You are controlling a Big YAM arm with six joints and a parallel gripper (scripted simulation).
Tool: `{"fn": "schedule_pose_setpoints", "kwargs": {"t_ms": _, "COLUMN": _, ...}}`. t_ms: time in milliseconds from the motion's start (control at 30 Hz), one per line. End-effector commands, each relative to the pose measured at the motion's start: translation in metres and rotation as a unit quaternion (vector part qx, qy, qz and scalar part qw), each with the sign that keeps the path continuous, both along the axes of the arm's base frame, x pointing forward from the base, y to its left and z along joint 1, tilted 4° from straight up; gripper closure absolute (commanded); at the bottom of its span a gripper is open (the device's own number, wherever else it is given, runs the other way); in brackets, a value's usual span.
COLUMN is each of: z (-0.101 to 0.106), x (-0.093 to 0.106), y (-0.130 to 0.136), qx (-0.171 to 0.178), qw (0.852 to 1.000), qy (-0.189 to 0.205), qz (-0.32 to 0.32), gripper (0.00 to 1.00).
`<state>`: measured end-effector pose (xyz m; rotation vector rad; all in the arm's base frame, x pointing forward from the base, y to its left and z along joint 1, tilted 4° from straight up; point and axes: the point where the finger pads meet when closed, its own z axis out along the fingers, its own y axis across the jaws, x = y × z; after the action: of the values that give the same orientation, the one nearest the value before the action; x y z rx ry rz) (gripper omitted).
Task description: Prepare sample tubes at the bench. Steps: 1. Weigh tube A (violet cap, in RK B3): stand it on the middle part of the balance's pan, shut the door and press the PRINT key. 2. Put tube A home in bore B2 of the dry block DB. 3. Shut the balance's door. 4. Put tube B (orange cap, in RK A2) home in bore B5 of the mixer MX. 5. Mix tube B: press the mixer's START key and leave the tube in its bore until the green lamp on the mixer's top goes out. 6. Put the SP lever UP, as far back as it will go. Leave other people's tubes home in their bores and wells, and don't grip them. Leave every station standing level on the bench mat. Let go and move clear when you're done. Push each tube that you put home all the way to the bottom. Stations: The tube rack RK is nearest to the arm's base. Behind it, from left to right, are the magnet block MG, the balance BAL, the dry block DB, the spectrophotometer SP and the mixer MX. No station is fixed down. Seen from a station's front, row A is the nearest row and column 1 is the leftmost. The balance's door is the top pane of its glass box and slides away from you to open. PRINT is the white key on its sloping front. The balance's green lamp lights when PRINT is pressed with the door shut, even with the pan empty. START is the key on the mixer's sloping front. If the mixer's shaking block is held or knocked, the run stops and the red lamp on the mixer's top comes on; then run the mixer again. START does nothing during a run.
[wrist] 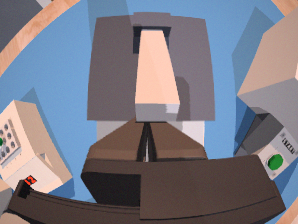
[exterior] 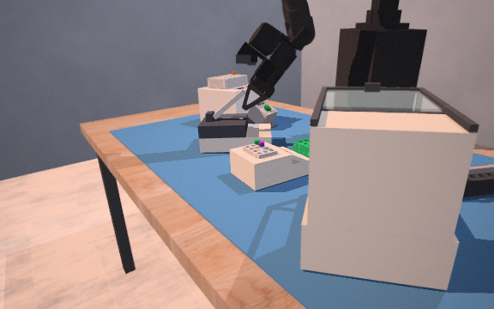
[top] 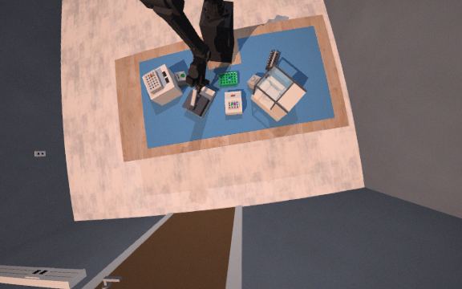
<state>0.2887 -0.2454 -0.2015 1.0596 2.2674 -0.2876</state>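
Clenched jaws (top: 201, 91) (exterior: 247, 107) at the lever (top: 193, 97) (exterior: 230, 104) (wrist: 156, 72) — orange cap (top: 150, 75) (exterior: 233, 73) visible outside wrist view.

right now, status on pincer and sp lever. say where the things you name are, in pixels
pincer (top: 200, 89) (exterior: 247, 107) (wrist: 147, 113) shut, nothing held; sp lever (top: 193, 97) (exterior: 230, 104) (wrist: 154, 75) aslant, its free end by the fingertips; nothing seen blocking it

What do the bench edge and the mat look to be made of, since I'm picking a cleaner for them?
The bench edge looks like varnished wood, by its tan grain. The mat seems matte rubber or plastic: evenly blue, without glare; which one is unclear.
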Motion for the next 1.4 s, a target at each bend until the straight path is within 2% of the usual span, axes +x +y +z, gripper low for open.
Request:
{"fn": "schedule_pose_setpoints", "kwargs": {"t_ms": 0, "z": 0.000, "x": -0.008, "y": 0.001, "qx": -0.002, "qw": 1.000, "qy": -0.004, "qz": -0.005, "gripper": 1.00}}
{"fn": "schedule_pose_setpoints", "kwargs": {"t_ms": 533, "z": -0.002, "x": -0.017, "y": 0.006, "qx": -0.004, "qw": 1.000, "qy": -0.002, "qz": -0.002, "gripper": 1.00}}
{"fn": "schedule_pose_setpoints", "kwargs": {"t_ms": 600, "z": 0.012, "x": -0.008, "y": -0.002, "qx": -0.015, "qw": 1.000, "qy": -0.015, "qz": -0.002, "gripper": 1.00}}
{"fn": "schedule_pose_setpoints", "kwargs": {"t_ms": 700, "z": 0.010, "x": -0.011, "y": 0.000, "qx": -0.006, "qw": 1.000, "qy": -0.005, "qz": -0.002, "gripper": 1.00}}
{"fn": "schedule_pose_setpoints", "kwargs": {"t_ms": 1033, "z": 0.017, "x": -0.011, "y": 0.000, "qx": -0.006, "qw": 1.000, "qy": -0.004, "qz": -0.002, "gripper": 1.00}}
{"fn": "schedule_pose_setpoints", "kwargs": {"t_ms": 1133, "z": 0.005, "x": -0.021, "y": 0.008, "qx": 0.004, "qw": 1.000, "qy": 0.008, "qz": -0.002, "gripper": 1.00}}
{"fn": "schedule_pose_setpoints", "kwargs": {"t_ms": 1367, "z": 0.010, "x": -0.016, "y": 0.003, "qx": -0.008, "qw": 1.000, "qy": -0.006, "qz": -0.002, "gripper": 1.00}}
